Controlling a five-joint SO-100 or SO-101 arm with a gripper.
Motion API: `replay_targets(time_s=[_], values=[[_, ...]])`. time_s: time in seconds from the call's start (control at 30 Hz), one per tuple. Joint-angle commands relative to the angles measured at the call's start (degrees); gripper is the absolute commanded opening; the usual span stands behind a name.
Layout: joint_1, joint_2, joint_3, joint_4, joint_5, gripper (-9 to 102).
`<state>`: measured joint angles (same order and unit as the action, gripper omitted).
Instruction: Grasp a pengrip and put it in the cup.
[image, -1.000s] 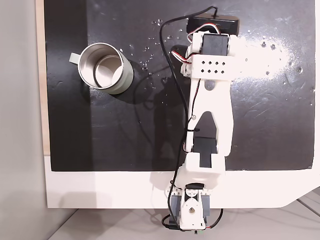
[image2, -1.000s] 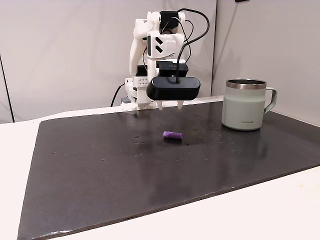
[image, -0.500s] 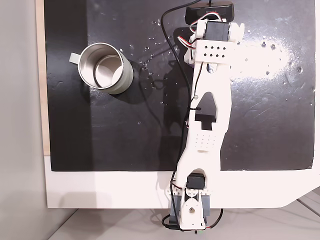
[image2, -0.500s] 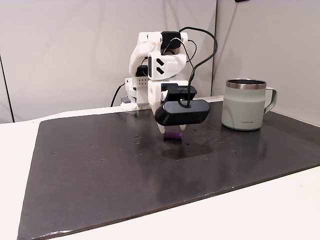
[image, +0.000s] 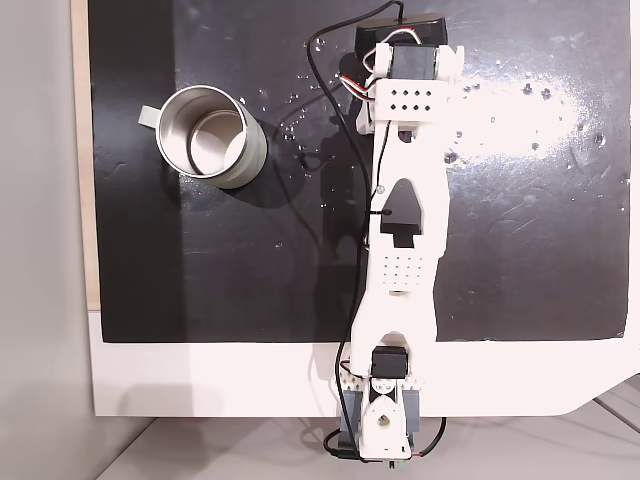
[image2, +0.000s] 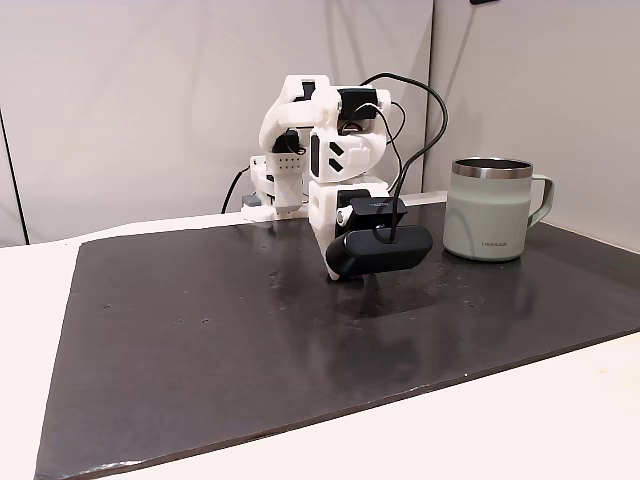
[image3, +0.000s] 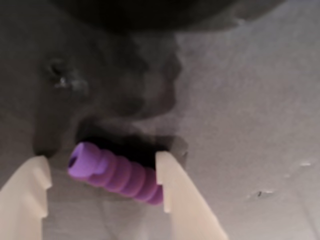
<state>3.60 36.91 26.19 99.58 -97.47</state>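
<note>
In the wrist view you see your gripper partly open, low over the black mat, the purple pengrip lying between its fingers. The cup stands at nine o'clock from the arm's head in a fixed view.

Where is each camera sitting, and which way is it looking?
A fixed view: up above, looking straight down on the black mat, the cup and the whole white arm.
Another fixed view: low at the mat's edge, looking sideways toward the arm's base, with the cup on the right.
Wrist view: on the arm, close to the mat; the gripper with its two cream fingers around the purple pengrip.
Shared: both fixed views show the cup, mat and arm.
</note>
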Motion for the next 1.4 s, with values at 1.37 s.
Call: replay_targets(time_s=[1.37], values=[[-2.0, 33.6, 17.5, 0.9, 6.2, 0]])
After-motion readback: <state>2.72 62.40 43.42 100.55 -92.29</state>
